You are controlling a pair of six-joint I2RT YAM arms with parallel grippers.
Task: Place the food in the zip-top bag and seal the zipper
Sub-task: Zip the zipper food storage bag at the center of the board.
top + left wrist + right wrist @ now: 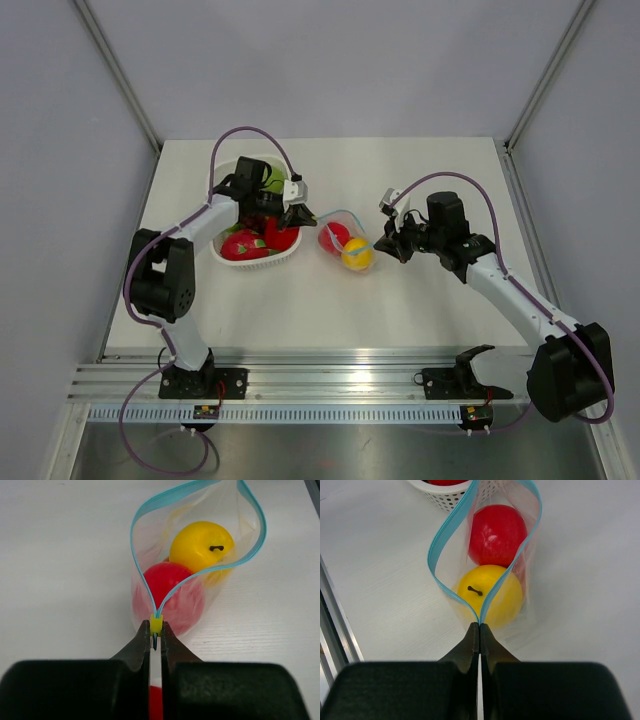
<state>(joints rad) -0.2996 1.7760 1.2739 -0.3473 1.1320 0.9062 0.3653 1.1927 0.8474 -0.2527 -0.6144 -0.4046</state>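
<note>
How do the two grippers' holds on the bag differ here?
The left gripper pinches the zipper end carrying the yellow slider; the right gripper pinches the plain end. The red fruit lies nearest the left gripper, the yellow fruit nearest the right gripper. Both are shut on the zipper, which gapes open between them.

Top cam high behind, whole table — 2 wrist cams close, opp. ends, same zip-top bag

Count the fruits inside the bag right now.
2. The red fruit lies at the bag's end pinched by the left gripper; the yellow fruit lies at the end pinched by the right gripper. The bag is clear, so none seems hidden.
</note>
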